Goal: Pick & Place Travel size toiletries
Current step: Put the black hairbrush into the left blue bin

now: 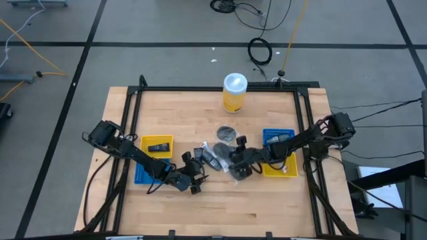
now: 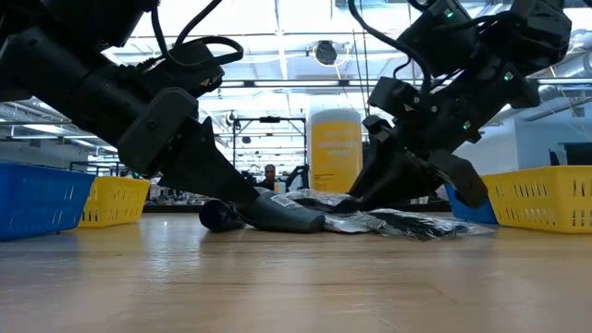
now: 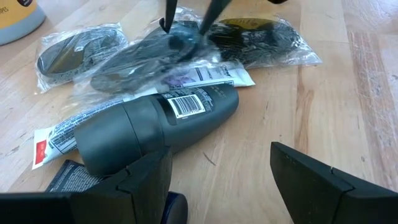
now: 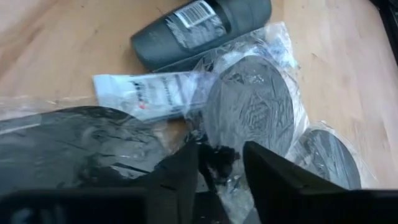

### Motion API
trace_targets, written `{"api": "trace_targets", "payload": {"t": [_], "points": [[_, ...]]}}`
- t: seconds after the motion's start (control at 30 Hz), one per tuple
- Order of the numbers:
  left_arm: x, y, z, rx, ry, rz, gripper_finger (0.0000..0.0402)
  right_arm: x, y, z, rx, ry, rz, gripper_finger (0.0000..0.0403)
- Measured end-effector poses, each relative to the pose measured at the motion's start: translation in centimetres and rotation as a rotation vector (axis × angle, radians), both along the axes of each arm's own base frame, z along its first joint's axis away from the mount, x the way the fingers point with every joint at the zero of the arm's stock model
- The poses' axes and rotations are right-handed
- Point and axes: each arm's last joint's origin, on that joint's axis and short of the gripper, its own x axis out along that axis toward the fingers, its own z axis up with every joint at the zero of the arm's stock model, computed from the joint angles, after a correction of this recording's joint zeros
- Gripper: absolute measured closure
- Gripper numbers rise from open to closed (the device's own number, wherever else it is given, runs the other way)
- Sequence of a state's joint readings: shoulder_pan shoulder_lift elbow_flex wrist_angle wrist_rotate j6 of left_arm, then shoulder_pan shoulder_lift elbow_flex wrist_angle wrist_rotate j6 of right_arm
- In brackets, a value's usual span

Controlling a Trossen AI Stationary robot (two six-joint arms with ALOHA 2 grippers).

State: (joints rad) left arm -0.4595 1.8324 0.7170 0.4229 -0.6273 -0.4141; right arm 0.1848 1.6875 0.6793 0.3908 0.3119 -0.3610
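Pinching crinkly wrap (image 4: 214, 163), the right gripper (image 4: 219, 163) might drag neighbouring packets; the left gripper (image 3: 217, 177), jaws released, could bump the grey tube (image 3: 158, 124).

barcode on dark grey bottle (image 3: 155, 127), digits unreadable, print on white sachet (image 4: 146, 93) illegible

Toiletries (image 1: 217, 155) heap crowded by both claws; canister (image 1: 235, 92) behind; front tabletop (image 1: 267, 207) bare

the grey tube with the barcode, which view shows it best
The left wrist view: the grey tube lies whole, barcode up. Right wrist view crops it, low view sees it side-on, high view barely resolves it.
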Motion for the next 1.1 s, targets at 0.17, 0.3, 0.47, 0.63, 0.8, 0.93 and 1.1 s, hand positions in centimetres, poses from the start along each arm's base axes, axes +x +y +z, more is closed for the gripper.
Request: {"api": "trace_targets", "payload": {"t": [0.17,0.3,0.47,0.63,0.8,0.93,1.1], "points": [[0.0,0.0,0.0,-0.001,-0.001,0.000,0.0135,0.0,-0.1,0.0,-0.001,-0.002,-0.004,0.0369],[0.0,0.0,0.0,0.000,-0.001,0.001,0.0135,0.2,0.1,0.2,0.020,-0.033,-0.020,0.0395],[0.2,0.0,0.2,-0.001,0.007,-0.060,0.0135,0.3,1.4,1.4,-0.038,-0.178,-0.139,0.0401],[0.3,-1.7,3.0,0.144,-0.055,-0.155,0.0135,0.2,3.2,2.2,0.019,-0.277,-0.127,0.0402],[0.4,-3.0,6.3,0.407,-0.110,-0.203,0.0135,-0.1,4.8,2.3,0.084,-0.294,-0.078,0.0402],[1.4,-2.5,7.2,0.522,-0.109,-0.258,0.0135,-0.2,5.6,2.8,0.096,-0.340,-0.046,0.0402],[2.6,-0.4,6.9,0.446,-0.099,-0.226,0.0135,-0.3,6.1,2.9,0.102,-0.349,-0.028,0.0403]]}}
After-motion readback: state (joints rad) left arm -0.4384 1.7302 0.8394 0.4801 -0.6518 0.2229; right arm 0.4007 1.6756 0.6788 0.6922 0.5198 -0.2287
